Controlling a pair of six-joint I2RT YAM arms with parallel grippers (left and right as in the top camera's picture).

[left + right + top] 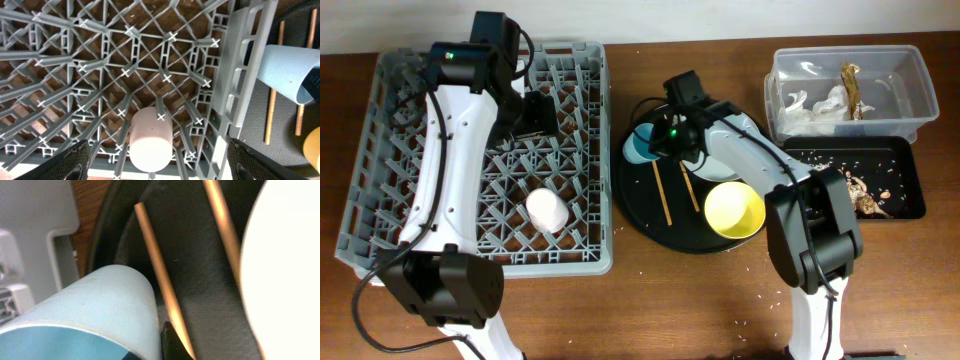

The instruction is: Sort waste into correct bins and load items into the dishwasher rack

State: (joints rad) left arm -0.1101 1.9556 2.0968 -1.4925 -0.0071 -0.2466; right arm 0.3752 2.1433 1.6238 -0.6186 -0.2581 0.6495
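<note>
The right gripper [657, 143] stood at the light-blue cup [95, 305] on the black tray [645, 215] just beside the dishwasher rack [570, 70], nearly shut and closing; a firm rim pinch and a lift over the rack wall, clear of the pink cup [151, 135] inside under the spread left gripper [535, 112], was judged necessary.

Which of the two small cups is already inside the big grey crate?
The pink cup, resting among the pegs of the grey crate. The light-blue cup is outside it, on the round black tray beside the chopsticks.
</note>
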